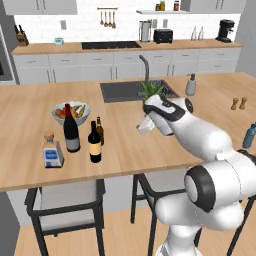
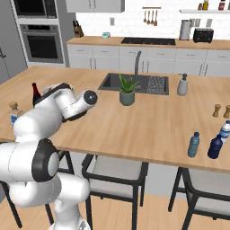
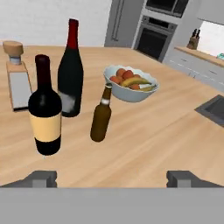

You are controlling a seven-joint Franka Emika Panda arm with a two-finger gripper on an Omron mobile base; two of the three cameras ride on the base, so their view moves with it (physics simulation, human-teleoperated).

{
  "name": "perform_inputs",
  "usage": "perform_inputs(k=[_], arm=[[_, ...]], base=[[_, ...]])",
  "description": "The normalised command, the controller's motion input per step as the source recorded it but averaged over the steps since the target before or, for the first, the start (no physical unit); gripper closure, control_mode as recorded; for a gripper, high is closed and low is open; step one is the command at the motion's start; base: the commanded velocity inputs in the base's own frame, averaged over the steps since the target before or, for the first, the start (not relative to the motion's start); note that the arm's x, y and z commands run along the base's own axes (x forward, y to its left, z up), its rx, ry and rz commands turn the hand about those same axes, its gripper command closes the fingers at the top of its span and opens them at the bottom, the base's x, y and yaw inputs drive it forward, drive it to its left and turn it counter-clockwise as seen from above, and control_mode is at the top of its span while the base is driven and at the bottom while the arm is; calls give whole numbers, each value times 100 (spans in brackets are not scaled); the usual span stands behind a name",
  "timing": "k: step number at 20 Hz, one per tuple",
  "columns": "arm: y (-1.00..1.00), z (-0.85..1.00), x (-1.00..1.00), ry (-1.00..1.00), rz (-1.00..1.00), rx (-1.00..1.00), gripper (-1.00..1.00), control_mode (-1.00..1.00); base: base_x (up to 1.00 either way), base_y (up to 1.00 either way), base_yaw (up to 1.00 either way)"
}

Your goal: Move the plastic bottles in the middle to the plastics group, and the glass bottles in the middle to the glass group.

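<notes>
My pincer (image 3: 111, 177) is released and holds nothing. The yellow-label wine bottle (image 3: 45, 107) and brown beer bottle (image 3: 101, 114) stand on the worktop (image 3: 144, 144) beside the glass group. Nothing, I think, is left to move.

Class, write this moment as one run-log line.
jaws: open, holding nothing | facing: yellow-label wine bottle, brown beer bottle | both upright beside grey-label wine bottle

A fruit bowl (image 1: 70, 113) sat on the wooden counter (image 1: 30, 115); a potted plant (image 2: 127, 91) and soap dispenser (image 2: 182, 85) stood beside the sink (image 2: 112, 82)
</notes>
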Motion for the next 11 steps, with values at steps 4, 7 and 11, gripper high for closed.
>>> perform_inputs(k=[4,7,11], arm=[[-58,32,-52,8,-36,-10,-100,-100],[-52,10,-67,-9,-35,-7,-100,-100],[-42,6,-72,-1,-38,-3,-100,-100]], base=[[0,0,0],[0,0,0],[0,0,0]])
